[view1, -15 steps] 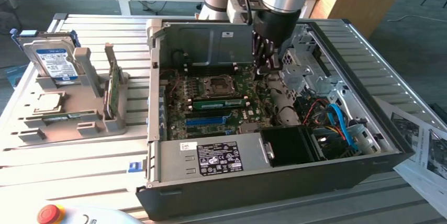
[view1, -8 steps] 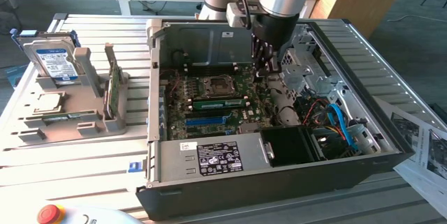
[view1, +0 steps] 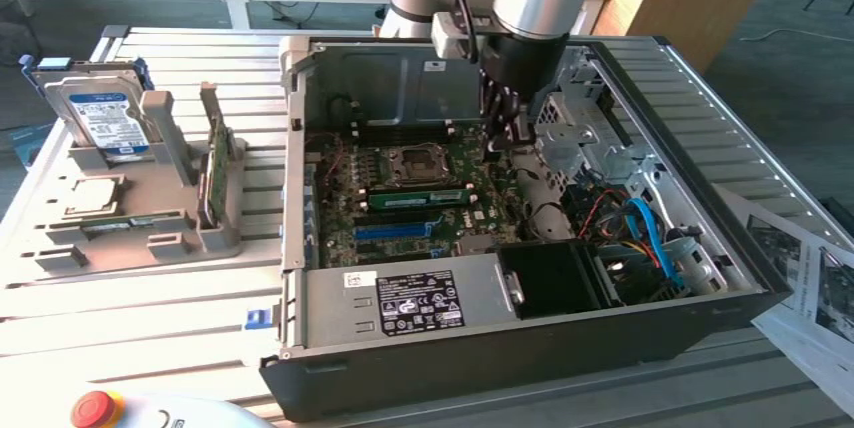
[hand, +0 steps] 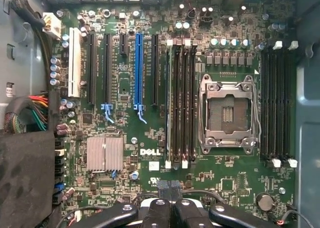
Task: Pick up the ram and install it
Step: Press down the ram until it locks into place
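Apparently the ram (view1: pixel 416 196) already sits on the motherboard (hand: pixel 125 178). In the exterior view it shows as a long green stick standing on edge in a slot next to the empty processor socket (hand: pixel 227 112). It lies a little below the gripper (view1: pixel 501 138) and off toward the exterior view's left of it, near but not touching. Whether it is fully seated cannot be told.

The gripper (hand: pixel 170 208) hangs inside the open computer case (view1: pixel 534 348), above the board, with its fingers pressed together and nothing between them.

As a thing to handle, the ram looks light, thin and stiff. It is probably fragile too: the chips and contact edge should not be squeezed or scraped. The sensible hold would be across the two flat faces near the middle of the upper edge, keeping the stick upright. A tilted grip would likely jam it against the slot's end clips.

Well apart from the gripper, on the exterior view's left, a grey rack (view1: pixel 160 238) holds a hard drive (view1: pixel 107 118) and a broader green card (view1: pixel 214 183).
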Available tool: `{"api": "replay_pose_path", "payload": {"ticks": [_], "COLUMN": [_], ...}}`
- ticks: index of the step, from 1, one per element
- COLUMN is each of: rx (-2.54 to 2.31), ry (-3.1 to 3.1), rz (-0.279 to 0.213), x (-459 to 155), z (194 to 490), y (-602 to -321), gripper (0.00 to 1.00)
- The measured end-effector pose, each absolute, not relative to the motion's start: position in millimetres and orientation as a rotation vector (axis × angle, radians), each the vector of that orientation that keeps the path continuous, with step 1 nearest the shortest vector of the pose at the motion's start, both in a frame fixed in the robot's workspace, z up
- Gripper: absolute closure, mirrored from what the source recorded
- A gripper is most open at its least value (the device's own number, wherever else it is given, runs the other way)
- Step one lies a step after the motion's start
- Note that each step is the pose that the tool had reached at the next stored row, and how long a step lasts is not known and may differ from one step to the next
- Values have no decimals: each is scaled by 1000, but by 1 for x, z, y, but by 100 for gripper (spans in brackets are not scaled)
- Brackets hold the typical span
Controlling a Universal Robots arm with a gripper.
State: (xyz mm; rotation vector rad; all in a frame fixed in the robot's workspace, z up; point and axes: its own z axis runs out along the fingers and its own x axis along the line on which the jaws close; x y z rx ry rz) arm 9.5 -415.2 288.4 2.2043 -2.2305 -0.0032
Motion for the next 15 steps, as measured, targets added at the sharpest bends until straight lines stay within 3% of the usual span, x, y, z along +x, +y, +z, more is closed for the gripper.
{"api": "replay_pose_path", "payload": {"ticks": [15], "rx": [2197], "ry": [-2223], "rz": [13], "x": [9], "z": [262], "y": [-415], "gripper": [90]}}
